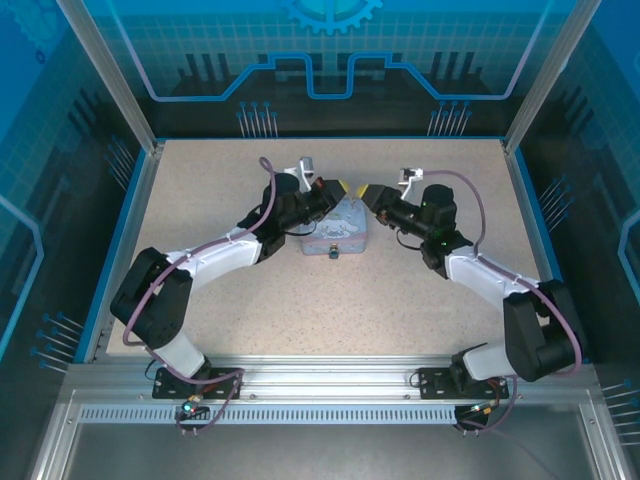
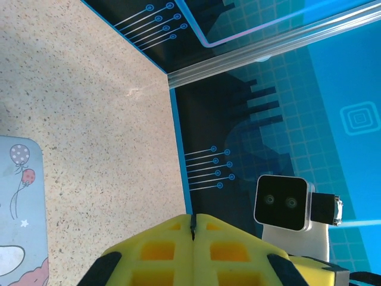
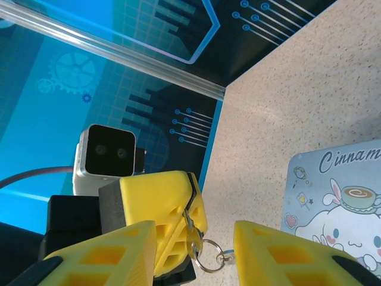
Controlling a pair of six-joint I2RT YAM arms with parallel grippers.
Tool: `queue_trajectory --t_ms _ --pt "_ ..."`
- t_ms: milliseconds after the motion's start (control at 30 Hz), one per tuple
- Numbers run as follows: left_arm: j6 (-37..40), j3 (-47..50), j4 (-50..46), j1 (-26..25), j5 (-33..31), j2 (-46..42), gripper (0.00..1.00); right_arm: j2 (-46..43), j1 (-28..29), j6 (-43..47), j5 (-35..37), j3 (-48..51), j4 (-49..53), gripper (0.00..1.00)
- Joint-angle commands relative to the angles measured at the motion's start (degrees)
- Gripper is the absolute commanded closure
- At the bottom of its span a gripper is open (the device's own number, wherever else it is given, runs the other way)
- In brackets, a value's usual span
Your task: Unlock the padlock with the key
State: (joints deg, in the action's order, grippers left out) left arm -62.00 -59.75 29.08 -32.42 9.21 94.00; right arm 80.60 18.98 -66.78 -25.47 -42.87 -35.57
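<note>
- Top view: your two arms meet nose to nose over the far end of a pale blue rectangular cartoon-printed tin [image 1: 335,232], which lies mid-way across the speckled beige counter [image 1: 300,330].
- The left claw [image 1: 342,187] and the right claw [image 1: 369,193] show as yellow tips almost touching. From up here you cannot tell how their jaws stand or what sits between them.
- A tiny dark grey lump with a bluish glint, the padlock [image 1: 333,254], sits at the tin's near edge. It is too small for you to tell whether it rests on the lid or on the counter, or how its shackle stands.
- Left wrist view: the left claw [image 2: 193,223] has its yellow fingers pressed together, leaving only a thin seam. The bottom edge cuts them off, and from this side you cannot see what the seam pinches.
- One rounded corner of the tin [image 2: 21,196] shows at the left edge; the rest is cut off.
- Right wrist view: the left claw [image 3: 191,186] is clamped on a thin metal key [image 3: 191,235]. It hangs out of the seam with a small wire ring [image 3: 205,257]. The rest of the key is buried between the fingers.
- The right claw [image 3: 195,250] stands partly open, with one finger on either side of the key and ring. The ring's small link reaches the finger at frame right, but you cannot tell whether they touch. You can see no grip on anything.
- The frame edge crops the tin [image 3: 339,202] at right.
</note>
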Motion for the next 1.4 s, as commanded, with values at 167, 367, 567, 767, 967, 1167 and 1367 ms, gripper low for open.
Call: queue_trajectory --t_ms 167,367,567,767,967,1167,1367 --pt "0.03 0.42 2.33 -0.26 -1.75 -1.73 1.00 1.13 1.49 -0.98 1.32 -1.35 -3.80 0.64" --pt "-0.06 0.40 2.60 -0.27 -1.74 -1.49 1.00 1.83 2.02 -0.87 1.31 -1.41 -3.73 0.64" --pt "-0.20 0.40 2.70 -0.27 -1.76 -1.53 1.00 3.33 2.72 -1.06 1.22 -2.13 -4.15 0.66" --pt "0.03 0.27 2.47 -0.27 -1.74 -1.46 1.00 3.50 2.81 -0.98 1.04 -1.93 -4.11 0.74" --pt "0.12 0.22 2.17 -0.24 -1.90 -1.37 1.00 3.60 2.79 -0.98 0.34 -2.21 -4.00 0.81" --pt "0.10 0.25 1.92 -0.37 -2.49 -1.19 1.00 4.02 3.07 -0.87 -0.43 -2.57 -4.11 0.98" --pt "0.12 -0.10 1.09 -0.52 -2.45 -1.03 1.00 3.87 3.18 -0.31 -0.62 -2.43 -2.87 1.00"
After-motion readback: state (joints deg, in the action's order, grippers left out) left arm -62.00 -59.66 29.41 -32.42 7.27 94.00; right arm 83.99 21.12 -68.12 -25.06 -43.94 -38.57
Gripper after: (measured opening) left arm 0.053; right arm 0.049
